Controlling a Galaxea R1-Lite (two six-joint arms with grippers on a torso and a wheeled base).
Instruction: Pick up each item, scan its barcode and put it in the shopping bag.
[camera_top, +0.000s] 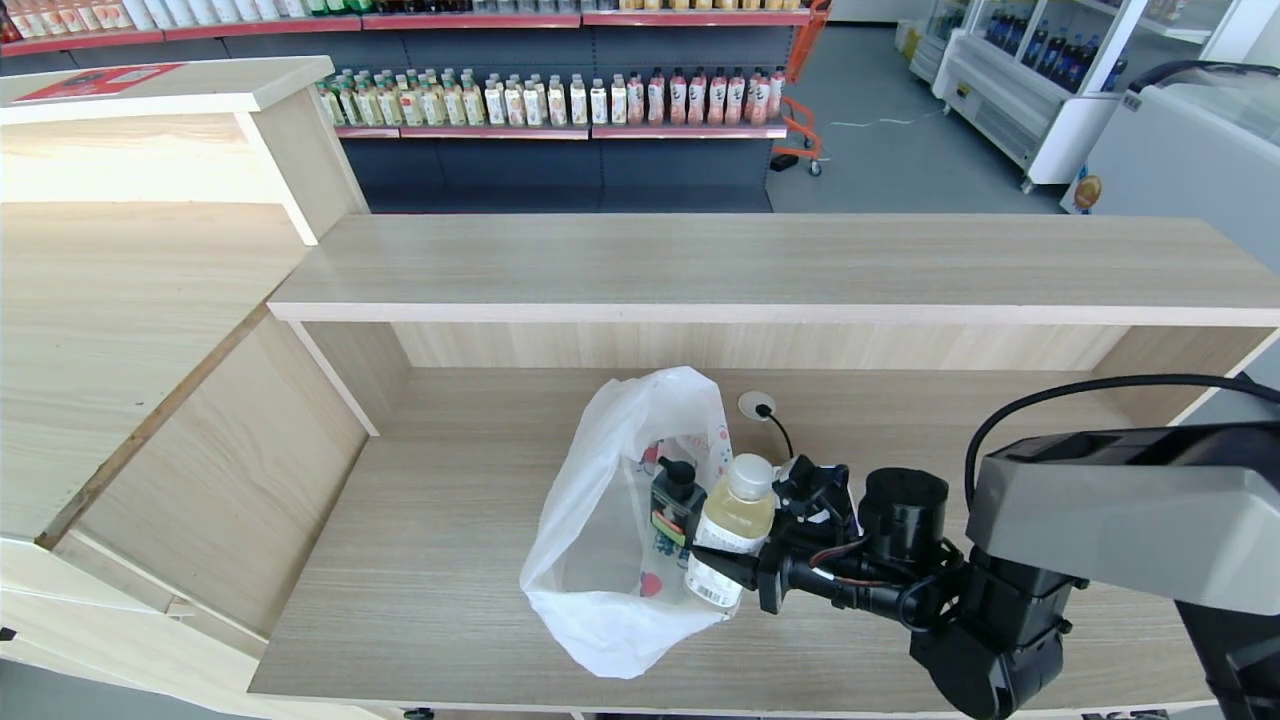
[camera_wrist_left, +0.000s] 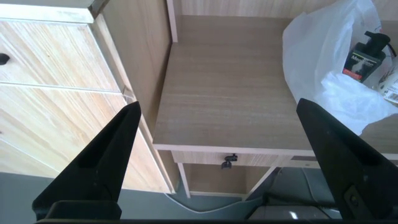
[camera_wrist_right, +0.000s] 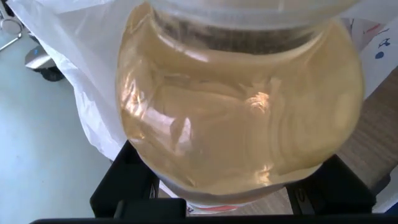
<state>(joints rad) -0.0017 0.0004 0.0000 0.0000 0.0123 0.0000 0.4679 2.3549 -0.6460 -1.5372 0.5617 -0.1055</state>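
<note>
- Right gripper fingers are clamped on a clear bottle of pale yellow liquid with a white cap; in the right wrist view the dark pads sit on either side of the bottle body.
- Left gripper: fingers spread wide with nothing between them, hanging over the near left edge of the wooden counter.
- The bottle is tilted, cap up and away, barcode label at its lower end. It sits at the right side of the shopping bag's open mouth — I cannot tell whether its base is inside the rim.
- Shopping bag: thin white plastic, slumped on the lower counter surface, mouth facing up.
- Inside the bag is a dark pump bottle, upright, just left of the held bottle.
- Behind the bag a black cable runs into a white grommet in the counter.
- Farther back is the raised upper ledge of the counter.
- Beyond it stand store shelves of bottled drinks, an orange cart at their right end and chiller cabinets far right.
</note>
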